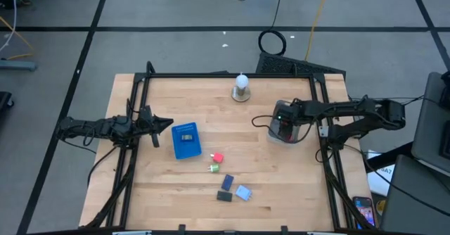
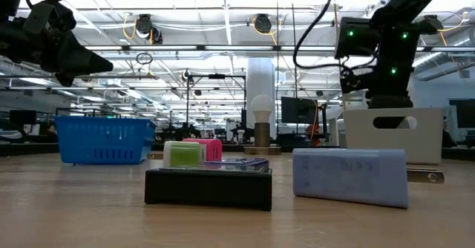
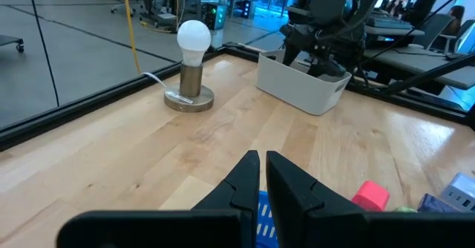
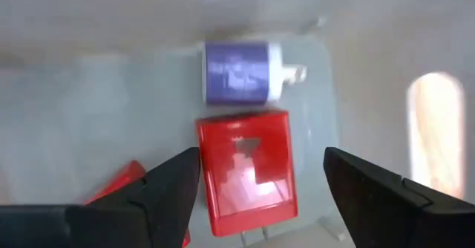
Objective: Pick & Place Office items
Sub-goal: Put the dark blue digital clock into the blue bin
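Note:
Several small office items lie on the table's near middle: a red-pink block (image 1: 217,157), a green one (image 1: 214,168), a dark blue one (image 1: 228,183), a light blue one (image 1: 243,192) and a black one (image 1: 224,196). My right gripper (image 4: 260,166) hangs open over a white bin (image 1: 285,131), pointing down. In the bin lie a red block (image 4: 249,170), a blue-violet block (image 4: 239,73) and another red piece (image 4: 122,181); the fingers stand on either side of the red block, apart from it. My left gripper (image 3: 263,175) is shut, held above the table beside the blue tray (image 1: 186,141).
A white light bulb on a round base (image 1: 241,87) stands near the far edge. The blue tray sits left of centre. A black frame (image 1: 225,75) runs round the table. Bare wood lies between the bin and the loose items.

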